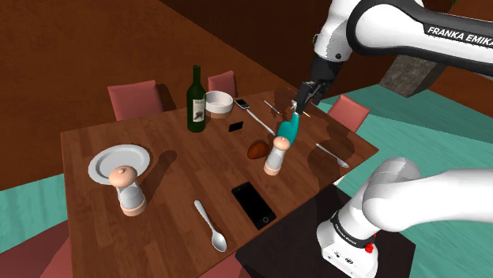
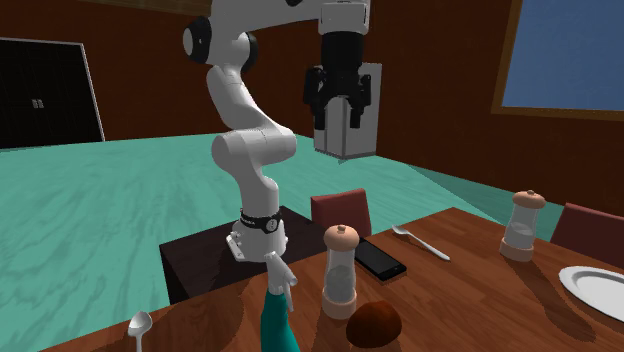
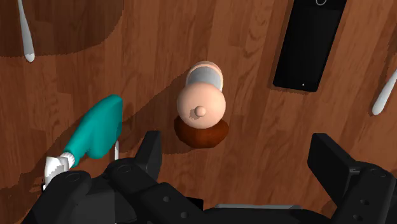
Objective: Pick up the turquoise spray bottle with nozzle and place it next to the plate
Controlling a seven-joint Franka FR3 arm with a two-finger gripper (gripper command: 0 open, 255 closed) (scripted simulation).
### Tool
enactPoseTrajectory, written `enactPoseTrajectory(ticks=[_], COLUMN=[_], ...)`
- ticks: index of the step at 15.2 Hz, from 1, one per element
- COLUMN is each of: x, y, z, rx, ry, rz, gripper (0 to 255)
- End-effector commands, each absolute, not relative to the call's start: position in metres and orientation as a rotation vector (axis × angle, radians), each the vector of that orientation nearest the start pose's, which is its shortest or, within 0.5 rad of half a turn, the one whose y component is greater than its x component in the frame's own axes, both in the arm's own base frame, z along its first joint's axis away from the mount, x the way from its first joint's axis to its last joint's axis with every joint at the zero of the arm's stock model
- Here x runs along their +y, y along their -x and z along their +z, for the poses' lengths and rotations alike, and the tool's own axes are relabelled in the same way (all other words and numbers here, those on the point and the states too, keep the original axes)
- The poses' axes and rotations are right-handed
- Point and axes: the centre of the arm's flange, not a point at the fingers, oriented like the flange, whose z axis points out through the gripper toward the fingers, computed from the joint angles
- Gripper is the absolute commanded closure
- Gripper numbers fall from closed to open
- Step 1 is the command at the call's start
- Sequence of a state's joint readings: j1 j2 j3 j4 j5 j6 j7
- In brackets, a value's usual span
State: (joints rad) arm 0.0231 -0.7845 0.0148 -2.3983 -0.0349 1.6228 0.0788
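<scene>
The turquoise spray bottle with a white nozzle stands upright on the wooden table, close to a pepper mill and a brown round lump. My gripper hangs open well above the table, holding nothing. In the wrist view the bottle lies outside one finger, and the mill is nearer the gap of the gripper. The white plate sits at the table's far end in the shoulder view's left. The bottle is seen low in the second exterior view, the plate at its right edge.
A dark wine bottle, white bowl, second mill, black phones, a spoon and other cutlery lie around the table. Red chairs stand along its edges.
</scene>
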Motion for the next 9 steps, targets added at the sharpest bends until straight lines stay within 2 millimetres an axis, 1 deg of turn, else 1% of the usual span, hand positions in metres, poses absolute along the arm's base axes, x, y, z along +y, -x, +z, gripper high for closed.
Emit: enactPoseTrajectory(ticks=[1, 9], x=[0.009, -0.08], y=[-0.311, -0.355], z=[0.575, 0.532], rx=[0.069, 0.087], ry=[3.186, 3.168], rz=[-0.018, -0.01], gripper=[0, 0])
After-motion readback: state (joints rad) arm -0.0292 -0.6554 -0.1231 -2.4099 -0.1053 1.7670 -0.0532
